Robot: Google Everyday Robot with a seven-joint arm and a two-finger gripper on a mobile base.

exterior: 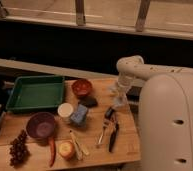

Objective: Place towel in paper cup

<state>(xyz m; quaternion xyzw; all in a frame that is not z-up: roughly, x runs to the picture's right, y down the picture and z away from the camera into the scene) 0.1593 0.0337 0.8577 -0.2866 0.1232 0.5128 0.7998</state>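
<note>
A white paper cup (65, 110) stands upright near the middle of the wooden table (92, 150). A crumpled blue towel (79, 114) lies right beside the cup, touching its right side. My gripper (119, 98) hangs at the end of the white arm over the table's right part. It is well to the right of the towel and the cup, above the dark utensils. Something thin and whitish shows in it.
A green tray (35, 92) sits at the back left, with an orange bowl (82, 87) and a dark lump (88, 101) beside it. A purple bowl (40, 124), grapes (19, 148), a red chili (52, 150), an apple (66, 149) and utensils (110, 131) lie along the front. My white body fills the right.
</note>
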